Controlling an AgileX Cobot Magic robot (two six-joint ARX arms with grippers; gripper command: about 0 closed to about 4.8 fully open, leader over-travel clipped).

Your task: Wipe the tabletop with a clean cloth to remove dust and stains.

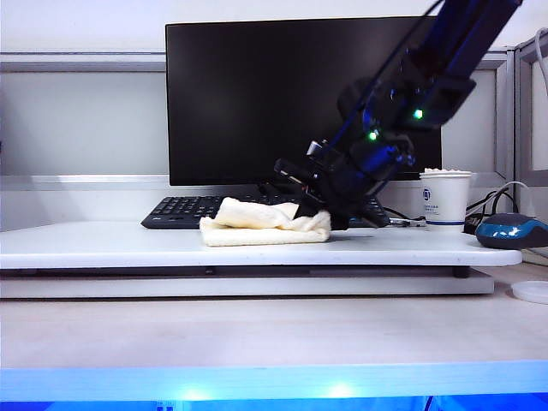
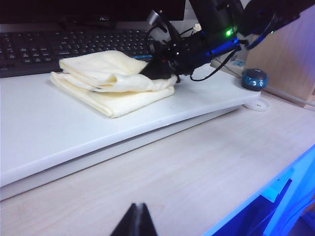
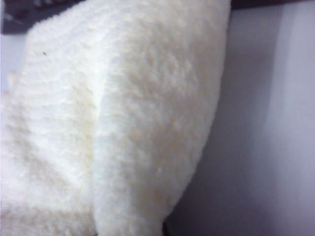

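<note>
Cream-yellow cloth (image 1: 265,225) on white tabletop (image 1: 103,244).

- Tabletop (image 1: 103,244): I see a wide, thin white raised board with rounded corners, lying level.
- Cloth (image 1: 257,227): I see a folded cream-yellow towel, lumpy, resting mid-board, its upper layer lifted at one end.

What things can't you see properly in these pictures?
- Right gripper jaws: buried in the cloth in the left wrist view; the cloth fills the right wrist view, so no jaws show there.
- Left gripper: only its dark tips show at the left wrist view's edge; absent from the exterior view.
- Keyboard: partly hidden behind the cloth and arm in the exterior view.
- Paper cup logo: too small to read.
- Stains on the tabletop: none can be made out.
</note>
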